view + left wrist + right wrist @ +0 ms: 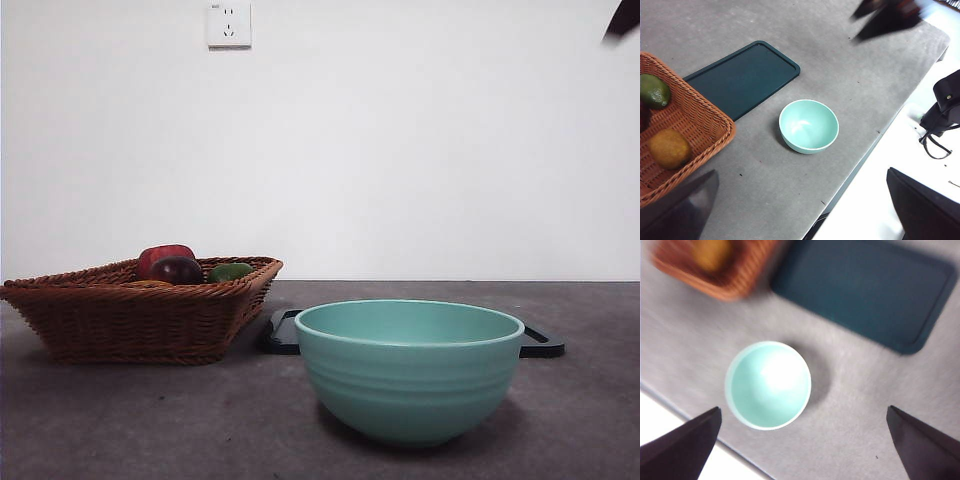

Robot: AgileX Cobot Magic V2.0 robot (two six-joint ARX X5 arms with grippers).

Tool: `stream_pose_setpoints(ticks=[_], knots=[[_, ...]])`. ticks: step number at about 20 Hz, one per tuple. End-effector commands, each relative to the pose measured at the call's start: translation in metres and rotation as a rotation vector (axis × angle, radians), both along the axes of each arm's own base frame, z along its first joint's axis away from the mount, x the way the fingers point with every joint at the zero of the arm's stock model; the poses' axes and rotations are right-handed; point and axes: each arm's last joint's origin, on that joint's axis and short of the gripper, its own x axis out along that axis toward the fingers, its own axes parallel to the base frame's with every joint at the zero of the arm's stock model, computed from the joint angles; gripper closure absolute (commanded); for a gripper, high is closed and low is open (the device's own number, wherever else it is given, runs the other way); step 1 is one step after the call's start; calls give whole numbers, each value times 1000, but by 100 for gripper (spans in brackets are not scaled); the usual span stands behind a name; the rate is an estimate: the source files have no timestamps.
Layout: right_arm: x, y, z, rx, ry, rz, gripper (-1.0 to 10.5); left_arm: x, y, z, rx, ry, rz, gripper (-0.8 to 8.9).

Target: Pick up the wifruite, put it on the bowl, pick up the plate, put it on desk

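Front view sharp, evenly lit, white wall bright. Soft shadow under the bowl (pixel 409 368) on the desk (pixel 150 420); the basket (pixel 140 308) shades the desk beside it. Left wrist view clear at centre, overexposed past the desk's edge, dark blurred shape near its far corner. Right wrist view motion-blurred throughout, basket and dark tray (pixel 865 290) smeared, glare washing out the bowl's inside.
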Motion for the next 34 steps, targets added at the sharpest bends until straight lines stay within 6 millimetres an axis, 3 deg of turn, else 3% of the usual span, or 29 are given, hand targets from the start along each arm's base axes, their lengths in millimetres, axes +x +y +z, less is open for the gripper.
stream_pose_setpoints(ticks=[1,5,12,17,23,24,25,27,28,34], knots=[[-26,-16,19,44,-104,27,322,0,-1,3,-3,-17,-13,189],[-73,-47,32,124,-231,21,323,0,-1,3,-4,-17,-13,189],[-120,-79,23,95,-232,0,323,0,-1,3,-4,-16,-12,189],[-139,-92,20,119,-280,-3,323,0,-1,3,-4,-17,-13,189],[-143,-94,20,126,-297,-8,324,0,-1,3,-4,-16,-12,203],[-143,-94,20,127,-297,-8,358,0,-1,3,-4,-16,-12,256],[-143,-94,20,127,-297,-8,466,0,-1,3,-4,-16,-12,353],[-143,-94,20,127,-297,-8,847,0,-1,3,-4,-16,-12,652],[-143,-94,20,127,-298,-8,943,0,-1,3,-4,-16,-12,809],[-142,-94,21,131,-304,-8,939,0,-1,2,-4,-14,-11,804]])
